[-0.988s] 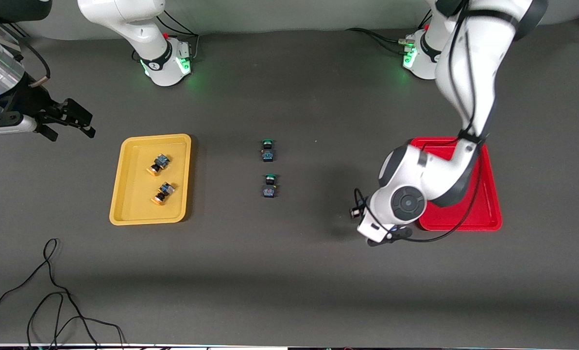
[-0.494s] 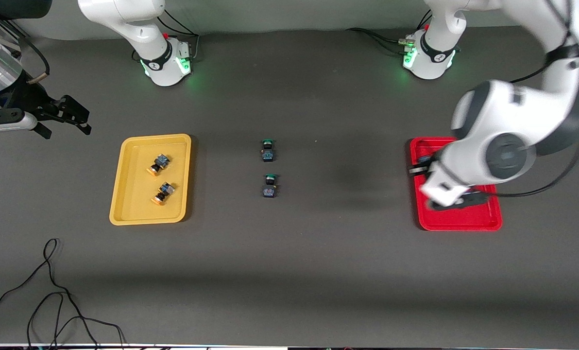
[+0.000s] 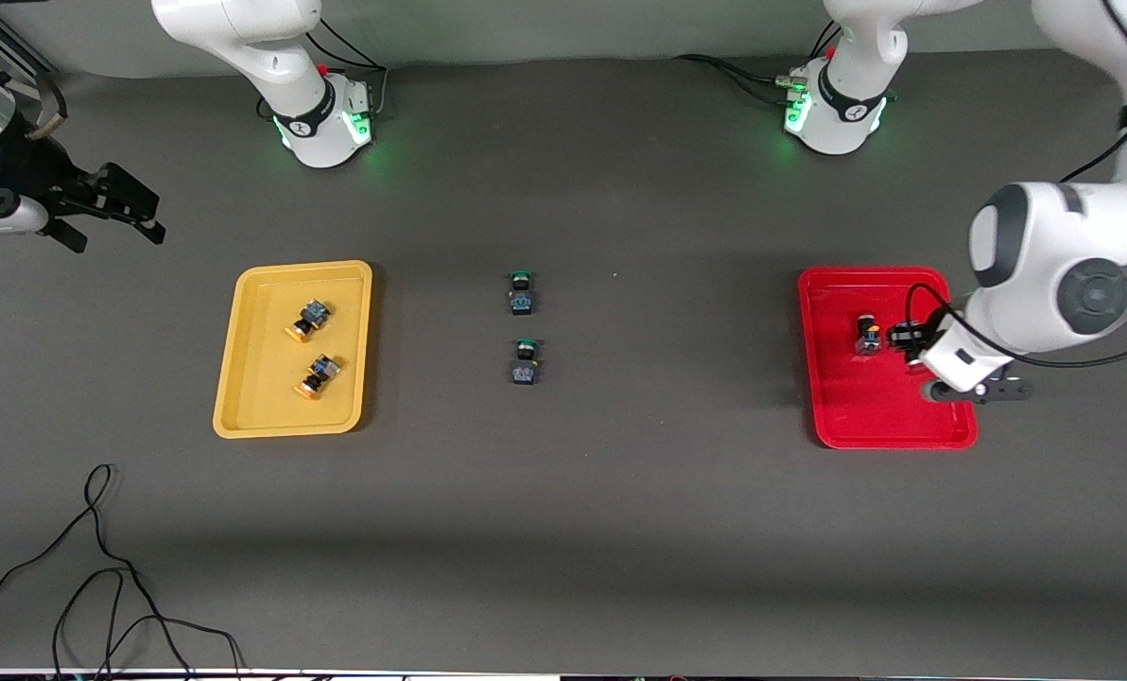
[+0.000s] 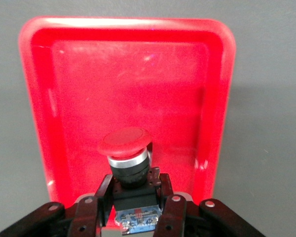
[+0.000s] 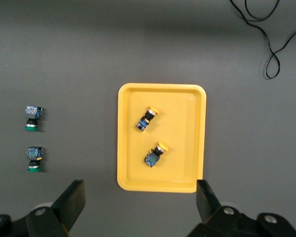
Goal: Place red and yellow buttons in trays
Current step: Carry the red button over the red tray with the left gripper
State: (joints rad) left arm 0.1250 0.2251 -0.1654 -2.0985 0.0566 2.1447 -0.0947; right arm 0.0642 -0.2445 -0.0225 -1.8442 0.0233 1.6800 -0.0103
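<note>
**Left claw over red tray w/ a red button; yellow tray already holds two**

The left claw point(image 4: 135, 210) hangs over the red tray point(image 3: 833, 416), clenched on a red-capped button point(image 4: 125, 143). In the left wrist view the button's black body sits between the fingers point(image 4: 101, 195) and its round cap sticks out ahead of them, over the tray floor. A second red-type button point(image 3: 868, 335) lies on the red tray's floor, just beside the claw, toward the tray's middle; its cap colour is too small to read in the front view.

The right claw point(image 3: 110, 203) is up in the air past the right arm's end of the yellow tray point(image 3: 242, 416), over bare counter point(image 3: 620, 530), fingers spread wide and holding nothing; that arm waits.

Yellow tray: two orange-capped buttons, one point(image 3: 308, 320) farther from the front camera, one point(image 3: 320, 375) nearer, both lying tilted, apart from each other and off the rim.

Room: most of the red tray's floor is open, esp. the part nearer the front camera. The rim is low all round.

Others: two green-capped buttons point(image 3: 521, 291) point(image 3: 524, 361) sit mid-counter between the trays, well apart from both. A loose black cable point(image 3: 100, 567) lies near the counter's front edge at the right arm's end. Neither is close to the left claw.
</note>
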